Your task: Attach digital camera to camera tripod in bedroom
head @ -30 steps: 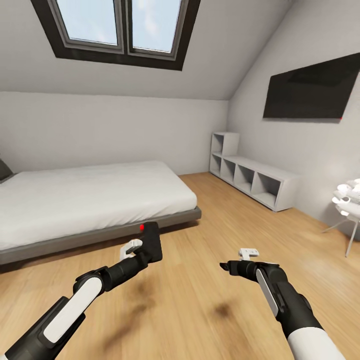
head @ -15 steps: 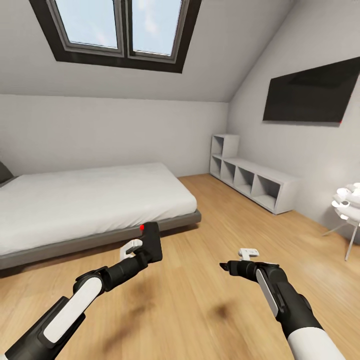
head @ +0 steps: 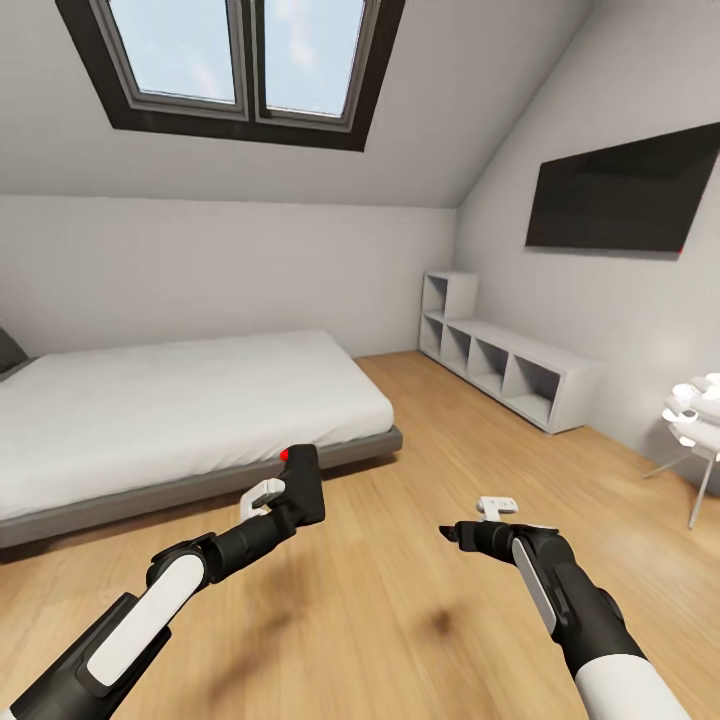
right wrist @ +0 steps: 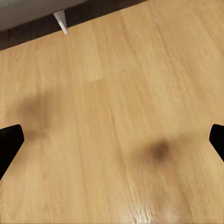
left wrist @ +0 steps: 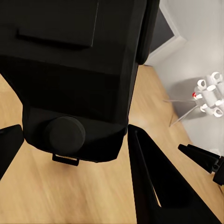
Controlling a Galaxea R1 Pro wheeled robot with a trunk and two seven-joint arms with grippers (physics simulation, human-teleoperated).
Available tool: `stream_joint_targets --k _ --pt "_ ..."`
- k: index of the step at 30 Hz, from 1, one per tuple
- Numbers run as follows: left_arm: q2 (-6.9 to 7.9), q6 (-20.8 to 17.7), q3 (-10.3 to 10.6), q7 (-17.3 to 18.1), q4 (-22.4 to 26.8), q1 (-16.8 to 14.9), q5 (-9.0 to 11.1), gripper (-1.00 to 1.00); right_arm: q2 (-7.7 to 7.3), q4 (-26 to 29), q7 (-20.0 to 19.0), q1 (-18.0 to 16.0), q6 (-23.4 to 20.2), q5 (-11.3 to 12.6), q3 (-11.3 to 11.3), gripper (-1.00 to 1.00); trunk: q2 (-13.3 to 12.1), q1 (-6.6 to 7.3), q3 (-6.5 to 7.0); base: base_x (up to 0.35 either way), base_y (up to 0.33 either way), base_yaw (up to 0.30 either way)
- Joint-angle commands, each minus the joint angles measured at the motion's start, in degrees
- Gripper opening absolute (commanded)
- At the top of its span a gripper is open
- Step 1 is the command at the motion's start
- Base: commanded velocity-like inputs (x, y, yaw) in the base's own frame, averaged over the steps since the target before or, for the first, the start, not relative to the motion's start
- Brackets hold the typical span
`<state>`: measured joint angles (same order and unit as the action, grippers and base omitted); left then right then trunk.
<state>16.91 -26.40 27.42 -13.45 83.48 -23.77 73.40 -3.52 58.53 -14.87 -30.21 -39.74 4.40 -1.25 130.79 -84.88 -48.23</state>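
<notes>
Overhead, the bedroom's white sloped ceiling carries a dark-framed skylight (head: 235, 62), and light wood planks make up the floor (head: 400, 600), glossy enough to show soft dark shadows under both arms. A low grey-framed bed (head: 170, 410) with a white mattress stands along the far wall, on the left. On the right wall hangs a black screen (head: 625, 200), and below it a low white shelf unit (head: 505, 360) with open cubbies runs along the wall. At the far right edge stands a small stand with thin legs carrying white round shapes (head: 695, 425). No writing or brand can be read anywhere. The left gripper (head: 285, 505) is pinching the camera (head: 303, 482), which is held above the floor just in front of the bed's foot corner, red spot uppermost; from the left wrist its black body (left wrist: 70, 79) sits between the fingers (left wrist: 158, 182). The right gripper (head: 470, 530) hangs over bare floor with its fingers spread wide, holding nothing.
</notes>
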Motion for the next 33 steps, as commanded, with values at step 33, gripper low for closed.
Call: stream_joint_targets --k 33 --pt "0.06 0.0 0.1 -0.5 0.2 -0.1 0.4 -1.0 0.0 0.1 0.0 0.0 -0.3 0.4 -0.1 1.0 -13.2 7.26 5.87 0.0 0.0 0.0"
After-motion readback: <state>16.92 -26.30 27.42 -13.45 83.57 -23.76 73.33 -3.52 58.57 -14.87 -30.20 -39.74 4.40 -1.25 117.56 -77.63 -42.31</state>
